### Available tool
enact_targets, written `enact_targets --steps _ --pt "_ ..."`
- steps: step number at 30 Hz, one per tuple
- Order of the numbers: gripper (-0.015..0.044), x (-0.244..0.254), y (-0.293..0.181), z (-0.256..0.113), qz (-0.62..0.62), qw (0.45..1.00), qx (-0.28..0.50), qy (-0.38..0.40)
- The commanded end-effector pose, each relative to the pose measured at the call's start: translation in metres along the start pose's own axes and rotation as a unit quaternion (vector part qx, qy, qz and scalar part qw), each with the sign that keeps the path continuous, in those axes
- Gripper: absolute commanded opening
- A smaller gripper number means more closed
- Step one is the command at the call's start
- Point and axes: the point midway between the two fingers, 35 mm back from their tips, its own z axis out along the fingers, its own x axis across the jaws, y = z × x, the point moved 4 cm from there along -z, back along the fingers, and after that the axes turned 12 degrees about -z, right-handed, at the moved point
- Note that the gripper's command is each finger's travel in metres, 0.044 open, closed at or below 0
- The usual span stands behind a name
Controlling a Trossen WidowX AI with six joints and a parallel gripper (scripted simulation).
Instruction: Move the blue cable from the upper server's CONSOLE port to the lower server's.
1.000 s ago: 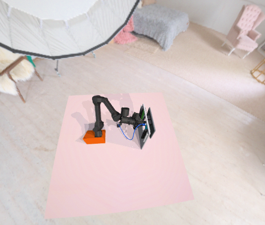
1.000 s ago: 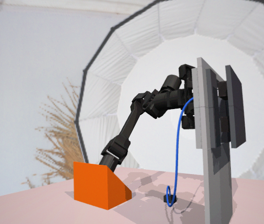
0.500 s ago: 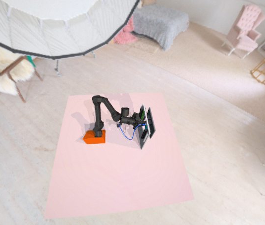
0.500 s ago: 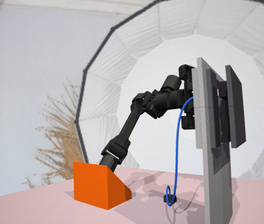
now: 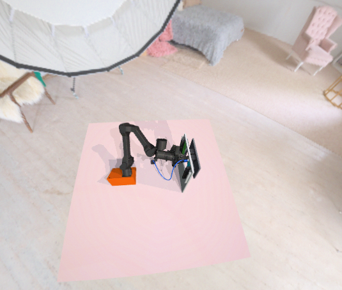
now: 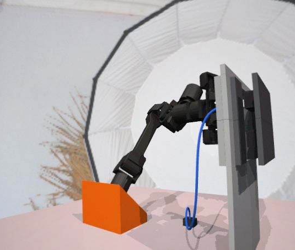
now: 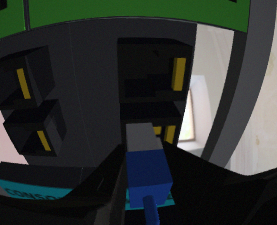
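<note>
The tool point(image 5: 182, 158) point(image 7: 142, 149) is closed around the plug point(image 7: 149, 174), which sits between its fingers in front of a port point(image 7: 165, 134); the blue cable point(image 5: 168, 179) point(image 6: 197, 165) hangs below the tool; the green strip point(image 7: 138, 10) is above it; the surface point(image 5: 150, 230) point(image 6: 36, 231) is beneath.

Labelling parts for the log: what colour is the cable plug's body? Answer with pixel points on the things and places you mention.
Blue point(image 7: 149, 171); clearest in the wrist view.

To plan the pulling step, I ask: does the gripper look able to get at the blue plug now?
Yes, it seems so: the gripper is already shut on the blue plug, with nothing visible between.
</note>
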Motion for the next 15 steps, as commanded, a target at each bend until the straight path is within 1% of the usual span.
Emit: enact_targets --steps 1,15 --pt "0.0 0.0005 -0.0008 -0.0031 0.001 1.0 0.0 -0.001" --pt "0.0 0.0009 -0.0024 -0.0104 0.001 1.0 0.0 -0.001"
